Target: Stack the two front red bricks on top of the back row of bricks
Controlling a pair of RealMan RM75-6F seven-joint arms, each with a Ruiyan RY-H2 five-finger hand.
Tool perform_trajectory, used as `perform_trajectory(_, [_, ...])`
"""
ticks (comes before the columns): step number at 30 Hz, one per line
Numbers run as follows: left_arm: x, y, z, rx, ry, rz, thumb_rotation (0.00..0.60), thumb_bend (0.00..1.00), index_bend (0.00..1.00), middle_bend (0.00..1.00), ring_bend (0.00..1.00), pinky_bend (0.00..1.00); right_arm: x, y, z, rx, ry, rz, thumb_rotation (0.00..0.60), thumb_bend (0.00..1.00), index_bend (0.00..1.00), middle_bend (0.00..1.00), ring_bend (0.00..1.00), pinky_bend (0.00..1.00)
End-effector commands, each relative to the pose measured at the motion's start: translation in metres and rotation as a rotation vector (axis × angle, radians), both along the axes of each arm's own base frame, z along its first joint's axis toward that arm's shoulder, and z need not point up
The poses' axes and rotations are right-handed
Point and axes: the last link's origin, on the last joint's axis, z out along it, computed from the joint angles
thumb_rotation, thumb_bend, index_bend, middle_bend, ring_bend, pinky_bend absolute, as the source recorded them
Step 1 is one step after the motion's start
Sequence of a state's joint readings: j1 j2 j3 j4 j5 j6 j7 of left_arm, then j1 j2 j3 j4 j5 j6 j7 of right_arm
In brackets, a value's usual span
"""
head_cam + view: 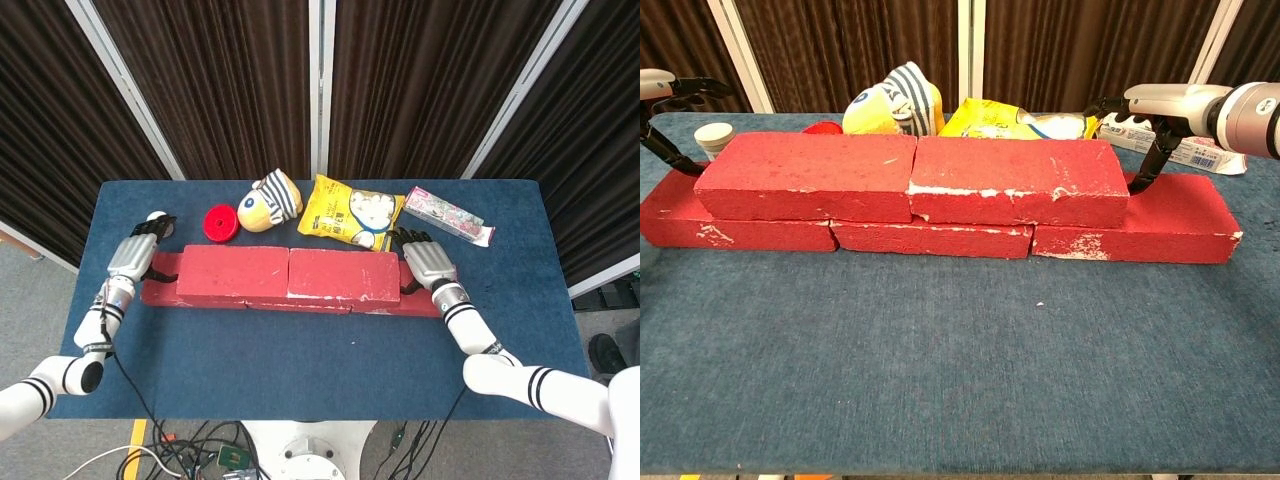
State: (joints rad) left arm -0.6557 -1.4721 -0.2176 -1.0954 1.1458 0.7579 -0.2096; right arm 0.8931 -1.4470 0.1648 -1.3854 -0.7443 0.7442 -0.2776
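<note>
Two red bricks, a left one (805,175) (235,270) and a right one (1015,180) (343,273), lie end to end on top of a lower row of three red bricks (930,238). The lower row's ends stick out at the left (155,292) and the right (1170,215). My left hand (132,257) (665,90) hovers beside the left end of the upper left brick, fingers apart and holding nothing. Beside the right end of the upper right brick is my right hand (427,260) (1160,100); its fingers are spread and its thumb points down near the lower brick.
Behind the bricks on the blue table (960,380) lie a small white cup (157,217), a red lid (220,222), a striped plush toy (268,200), a yellow snack bag (350,212) and a pink packet (448,216).
</note>
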Motion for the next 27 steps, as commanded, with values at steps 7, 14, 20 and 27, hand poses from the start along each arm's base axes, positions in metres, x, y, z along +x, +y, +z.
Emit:
perform_trajectory(7, [-0.0003,0.0016,0.0006,0.001,0.000,0.000,0.600,0.09,0.00,0.00,0.00,0.00,-0.0018,0.0026,-0.0012,0.006,-0.002,-0.003,0.600,0.10,0.00,0.00,0.00,0.00])
perform_trajectory(14, [-0.0008,0.0010,0.0007,-0.005,-0.004,0.001,0.600,0.09,0.00,0.00,0.00,0.00,-0.0021,0.0039,-0.0006,0.005,-0.004,-0.004,0.600,0.10,0.00,0.00,0.00,0.00])
perform_trajectory(20, [-0.0010,0.0006,0.0011,-0.005,-0.011,0.000,0.600,0.09,0.00,0.00,0.00,0.00,0.0022,0.0062,-0.0016,0.009,-0.010,0.010,0.600,0.10,0.00,0.00,0.00,0.00])
perform_trajectory(27, [-0.0015,0.0002,0.0020,-0.005,-0.012,0.000,0.600,0.09,0.00,0.00,0.00,0.00,0.0020,0.0084,-0.0029,0.012,-0.007,0.009,0.600,0.10,0.00,0.00,0.00,0.00])
